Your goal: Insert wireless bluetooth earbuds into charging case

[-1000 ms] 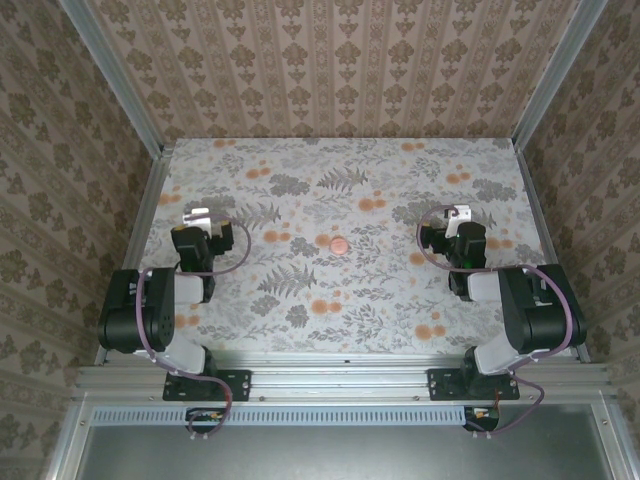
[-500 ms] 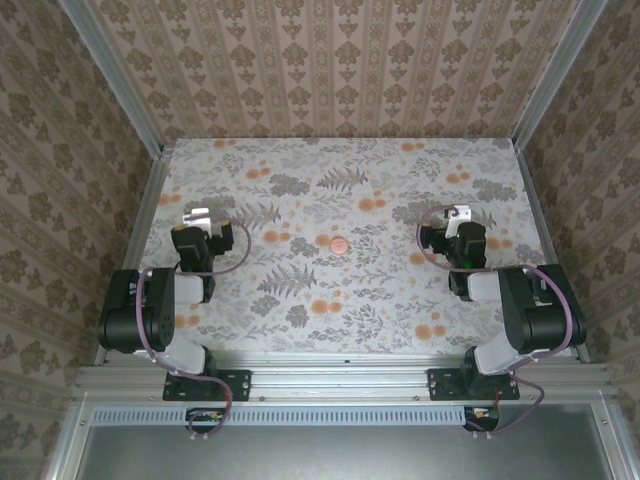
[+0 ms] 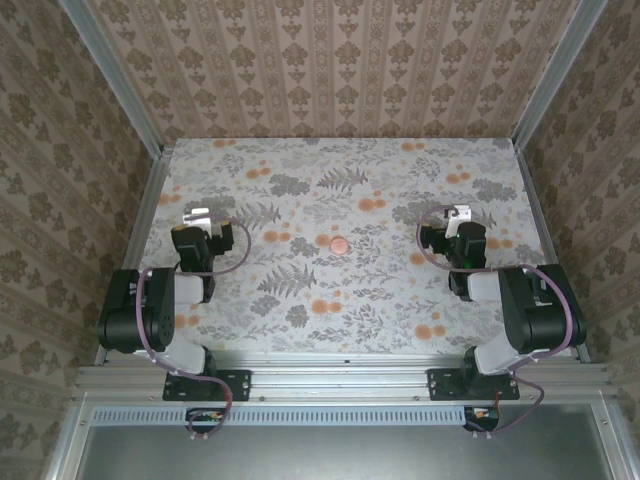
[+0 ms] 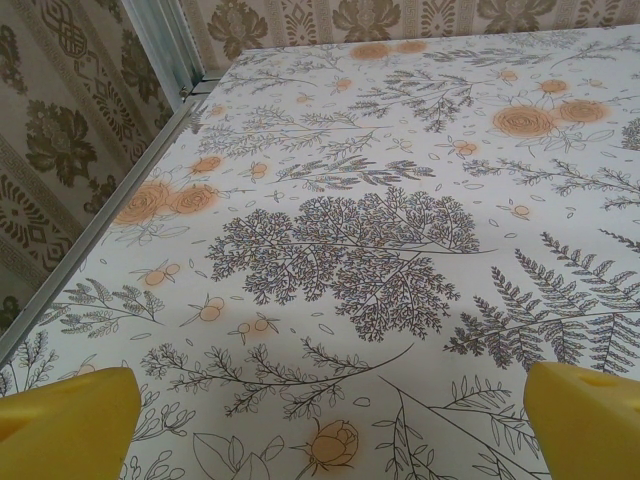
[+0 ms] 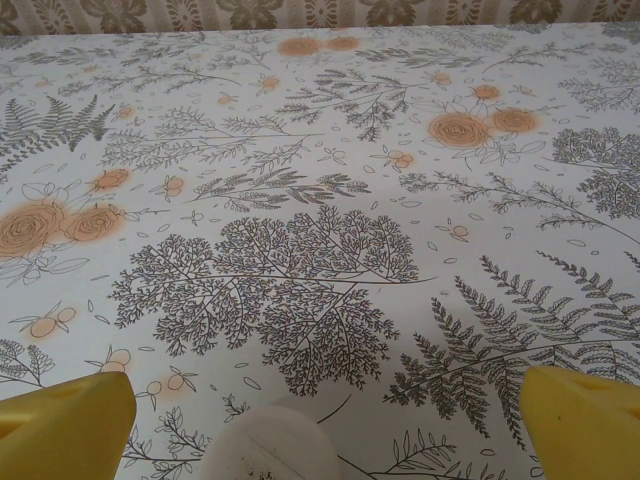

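Note:
The salmon-pink round charging case (image 3: 340, 243) lies shut on the flowered table near the middle, between the two arms. My left gripper (image 3: 198, 217) rests at the left, well apart from the case. In the left wrist view it (image 4: 328, 425) is open, with bare table between the yellow fingertips (image 4: 70, 420). My right gripper (image 3: 458, 214) sits at the right, also far from the case. In the right wrist view it (image 5: 330, 420) is open. A whitish rounded shape shows at the bottom edge of that view. No earbud is in view.
The floral tablecloth (image 3: 330, 190) has flat orange printed flowers. Patterned walls (image 3: 330, 60) close off the back and sides, with metal rails along the table's left edge (image 4: 170, 40). Both arm bases (image 3: 190, 375) stand at the near edge.

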